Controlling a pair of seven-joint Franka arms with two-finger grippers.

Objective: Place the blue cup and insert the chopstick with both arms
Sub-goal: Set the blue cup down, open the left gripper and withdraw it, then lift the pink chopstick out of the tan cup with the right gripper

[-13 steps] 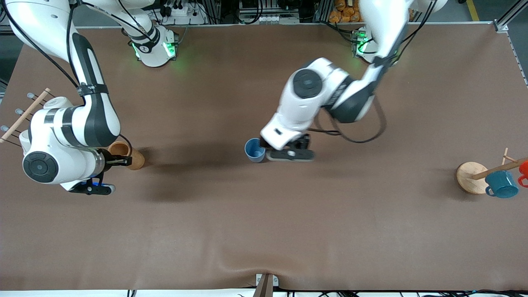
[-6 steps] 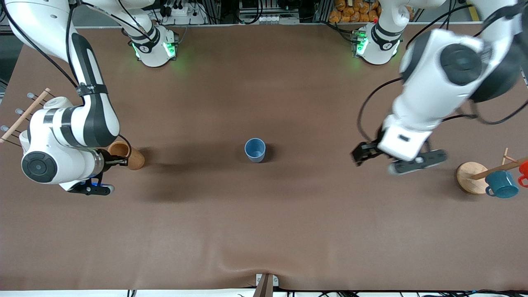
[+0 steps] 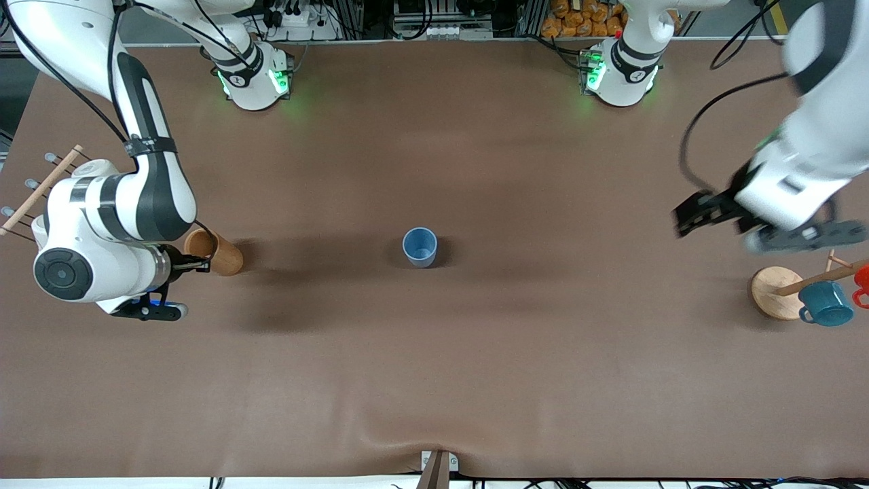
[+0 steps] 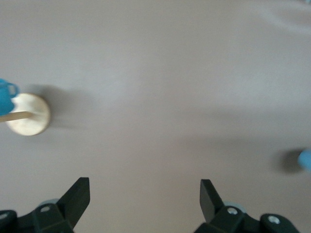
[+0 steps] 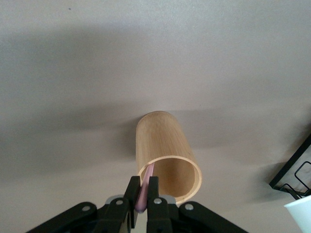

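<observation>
The blue cup (image 3: 420,246) stands upright on the middle of the table with nothing touching it; it shows at the edge of the left wrist view (image 4: 306,159). My left gripper (image 3: 684,219) (image 4: 143,188) hangs open and empty over bare table toward the left arm's end. My right gripper (image 3: 198,262) (image 5: 144,188) is shut on the thin pink chopstick (image 5: 148,172) at the mouth of a brown wooden cylinder (image 3: 216,253) (image 5: 167,158). The chopstick's tip lies inside the cylinder's mouth. In the front view the chopstick is hidden by the arm.
A mug stand with a round wooden base (image 3: 774,292) (image 4: 29,114) holds a teal mug (image 3: 825,303) and a red mug (image 3: 862,278) at the left arm's end. A rack with a long wooden rod (image 3: 41,187) stands at the right arm's end.
My left arm has swung away from the blue cup toward its own end of the table, leaving the cup standing. My right gripper has closed on the chopstick, and the cylinder has shifted slightly.
</observation>
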